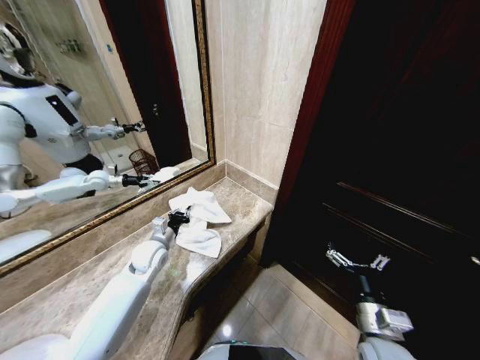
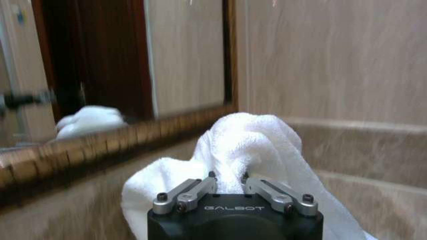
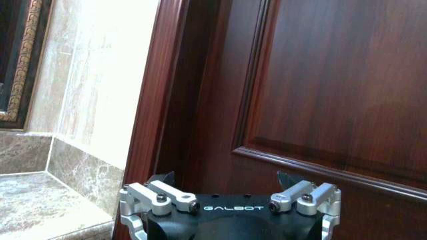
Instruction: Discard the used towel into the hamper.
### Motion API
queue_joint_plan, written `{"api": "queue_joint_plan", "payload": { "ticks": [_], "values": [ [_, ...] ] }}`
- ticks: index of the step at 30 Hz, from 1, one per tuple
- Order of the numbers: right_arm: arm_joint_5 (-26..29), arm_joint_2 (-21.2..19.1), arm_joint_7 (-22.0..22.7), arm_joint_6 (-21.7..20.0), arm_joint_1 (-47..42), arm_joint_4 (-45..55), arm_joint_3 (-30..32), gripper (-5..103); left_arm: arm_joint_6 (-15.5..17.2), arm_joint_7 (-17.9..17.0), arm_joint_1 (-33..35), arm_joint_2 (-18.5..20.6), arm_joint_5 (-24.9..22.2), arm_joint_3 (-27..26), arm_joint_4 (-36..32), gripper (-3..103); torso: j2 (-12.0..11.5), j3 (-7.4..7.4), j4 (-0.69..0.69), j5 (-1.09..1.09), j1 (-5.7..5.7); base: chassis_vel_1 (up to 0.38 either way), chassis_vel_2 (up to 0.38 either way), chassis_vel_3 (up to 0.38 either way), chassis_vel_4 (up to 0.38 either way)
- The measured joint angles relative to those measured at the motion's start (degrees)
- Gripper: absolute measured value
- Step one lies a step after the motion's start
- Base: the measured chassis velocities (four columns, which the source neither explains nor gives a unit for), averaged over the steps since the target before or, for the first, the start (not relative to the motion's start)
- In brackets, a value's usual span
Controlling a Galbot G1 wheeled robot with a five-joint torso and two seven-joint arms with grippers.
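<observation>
The robot stands at a marble desk (image 1: 90, 262) that runs along a wall under a big mirror (image 1: 82, 105) with a gold frame. A white towel (image 1: 199, 217) lies crumpled near the far end of the desk, close to the corner where the desk meets the tan stone wall (image 1: 262, 82). The left arm reaches out over the desk, and the left pincer (image 1: 178, 219) sits right at the towel. In the left wrist view the left pincer (image 2: 227, 179) has its 2 fingers close together, squeezed into a raised fold of the towel (image 2: 250, 145), so it is holding the towel. The rest of the towel bunches up around the fingers and hangs down onto the desk. The mirror shows a white copy of the towel and a copy of the robot with both arms out. The hamper (image 1: 142, 161) is seen as a picture in the mirror, a small round reddish-brown basket with open slats, standing on the floor in the room behind the robot. The right arm hangs low on the other side, well apart from the desk, in front of a dark red wooden door (image 1: 390, 150). The right pincer (image 1: 357, 262) is spread wide and holds nothing. In the right wrist view the right pincer (image 3: 227, 182) points at the door (image 3: 320, 80), with its fingers far apart.
</observation>
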Motion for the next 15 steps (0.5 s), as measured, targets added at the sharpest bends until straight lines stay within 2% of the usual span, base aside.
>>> {"api": "queue_joint_plan", "payload": {
  "ticks": [1,4,6,9,10,13,15],
  "values": [
    [0.0,0.0,0.0,0.0,0.0,0.0,0.0,100,0.0,0.0,0.0,0.0,0.0,0.0,0.0,7,0.0,0.0,0.0,0.0,0.0,0.0,0.0,0.0,0.0],
    [-0.55,0.0,-0.27,0.04,-0.02,0.29,-0.66,100,-0.83,0.2,3.47,0.71,-0.17,-3.4,-6.21,7,0.0,0.0,0.0,0.01,0.0,0.0,0.0,0.0,0.0],
    [-0.61,0.0,-0.31,0.04,0.01,0.39,-0.82,100,-0.48,0.18,4.41,0.94,-0.58,-4.46,-7.92,7,0.0,0.0,0.0,0.01,0.0,0.0,0.0,0.0,0.0],
    [-0.6,-0.01,-0.37,-0.39,0.32,1.13,-1.2,100,1.26,-1.24,8.66,1.19,-1.85,-8.67,-16.27,7,0.0,0.0,0.0,0.02,0.0,0.0,0.0,0.0,0.0],
    [-0.6,-0.01,-0.37,-0.39,0.32,1.13,-1.2,100,1.26,-1.24,8.66,1.19,-1.85,-8.67,-16.27,7,0.0,0.0,0.0,0.02,0.0,0.0,0.0,0.0,0.0],
    [0.41,-0.01,-0.67,-2.03,0.35,2.47,-0.79,100,2.81,-3.34,12.15,-0.58,-1.66,-10.77,-23.07,7,0.0,0.0,0.01,0.02,0.0,0.0,0.0,0.0,0.0],
    [1.0,0.0,-1.09,-2.86,0.24,3.09,-0.44,100,3.25,-3.76,13.22,-1.49,-1.02,-11.18,-24.73,7,0.0,-0.01,0.0,0.02,0.0,0.0,0.0,0.0,0.0]
  ]
}}
